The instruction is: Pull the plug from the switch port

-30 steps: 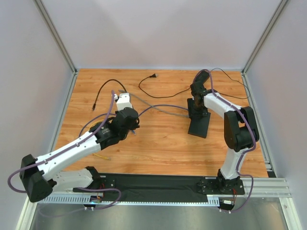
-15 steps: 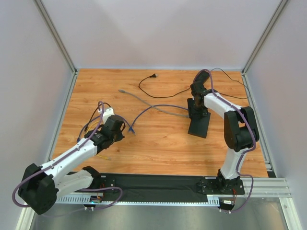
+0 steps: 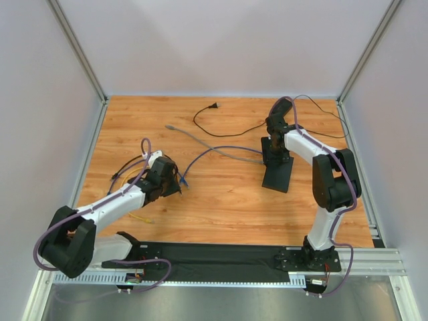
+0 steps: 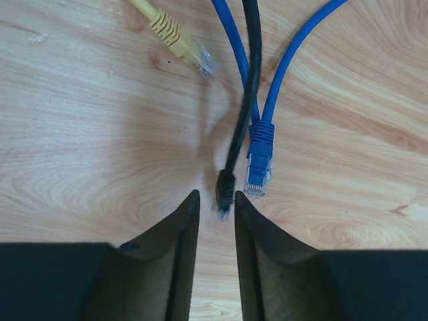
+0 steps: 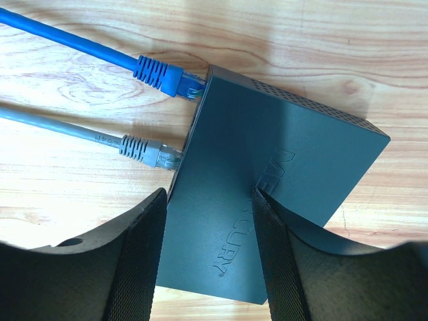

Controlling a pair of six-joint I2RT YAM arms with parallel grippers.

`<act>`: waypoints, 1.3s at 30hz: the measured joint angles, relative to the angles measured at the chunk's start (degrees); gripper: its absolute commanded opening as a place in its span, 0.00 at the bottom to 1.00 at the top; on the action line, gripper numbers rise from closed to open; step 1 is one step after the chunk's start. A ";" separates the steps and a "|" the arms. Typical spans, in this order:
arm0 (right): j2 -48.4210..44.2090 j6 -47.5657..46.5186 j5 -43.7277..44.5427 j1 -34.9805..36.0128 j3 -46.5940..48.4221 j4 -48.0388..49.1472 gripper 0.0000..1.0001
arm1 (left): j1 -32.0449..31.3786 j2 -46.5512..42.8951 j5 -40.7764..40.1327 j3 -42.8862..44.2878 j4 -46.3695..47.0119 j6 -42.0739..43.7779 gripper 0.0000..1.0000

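Observation:
The switch (image 3: 278, 175) is a flat black box on the wood table at centre right. In the right wrist view the switch (image 5: 294, 140) has a blue plug (image 5: 164, 75) and a grey plug (image 5: 144, 150) seated in ports on its left edge. My right gripper (image 3: 274, 159) (image 5: 208, 194) is open, with one finger at the port edge and the other over the switch's top. My left gripper (image 3: 175, 184) (image 4: 215, 195) is open a little and empty. A loose black plug (image 4: 225, 194) lies on the table at its fingertips.
Beside the black plug lie a loose blue plug (image 4: 259, 167) and a yellow plug (image 4: 180, 40). A grey cable (image 3: 200, 142) and a blue cable (image 3: 221, 148) run across the table to the switch. A black power cord (image 3: 214, 105) lies at the back.
My left arm has drawn back to the left and towards the near edge, and the black cable has moved with it. The right arm and the switch have not moved.

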 measured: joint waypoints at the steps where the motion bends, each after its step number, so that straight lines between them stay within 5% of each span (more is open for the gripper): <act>1: 0.00 0.00 0.00 0.00 0.00 0.00 0.56 | 0.07 -0.44 -0.02 0.00 0.04 -0.42 0.41; 9: -0.02 0.07 0.04 0.00 0.00 0.02 0.55 | 0.09 -11.06 -0.85 0.11 0.81 -1.62 0.50; 14: -1.49 0.96 0.09 0.00 -1.51 0.83 0.57 | -1.73 -9.73 1.57 2.51 6.60 -1.29 0.50; 29: -11.50 4.98 1.11 -6.49 -6.14 3.15 0.59 | -12.79 34.38 15.65 31.06 37.70 -6.03 0.45; 39: -6.14 6.47 1.38 -8.02 -6.21 3.52 0.56 | -16.31 45.86 17.05 33.29 44.44 -13.09 0.44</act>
